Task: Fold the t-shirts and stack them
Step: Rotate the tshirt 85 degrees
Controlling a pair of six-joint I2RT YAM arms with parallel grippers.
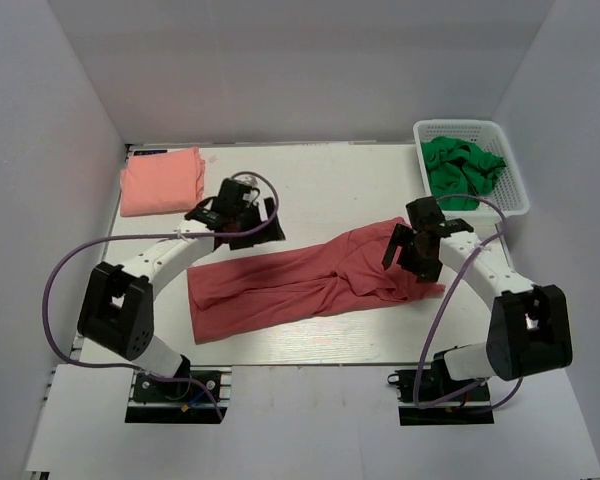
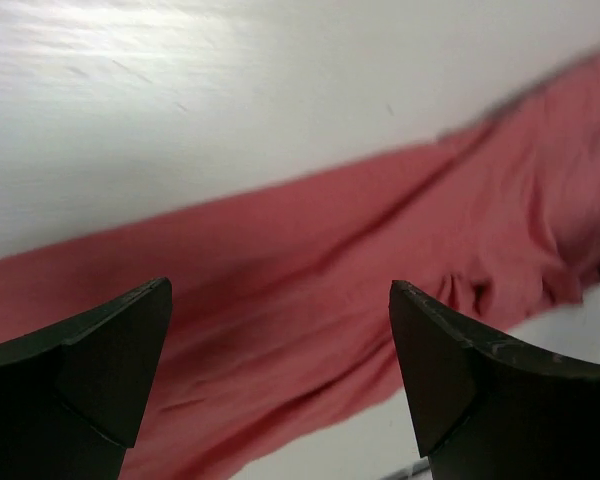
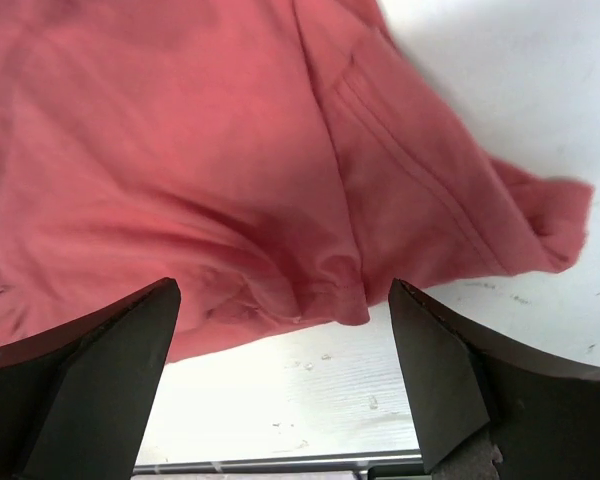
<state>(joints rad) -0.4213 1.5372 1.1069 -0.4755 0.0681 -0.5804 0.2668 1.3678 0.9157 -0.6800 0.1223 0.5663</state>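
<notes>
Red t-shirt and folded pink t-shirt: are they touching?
Apart. The top view shows bare table between the pink t-shirt and the red t-shirt.

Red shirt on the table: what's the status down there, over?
Left pincer open, by far edge of red shirt; right pincer open, over its right end. Shirt rumpled, unfolded. Pink shirt folded, far left. Nothing in the way.
</notes>
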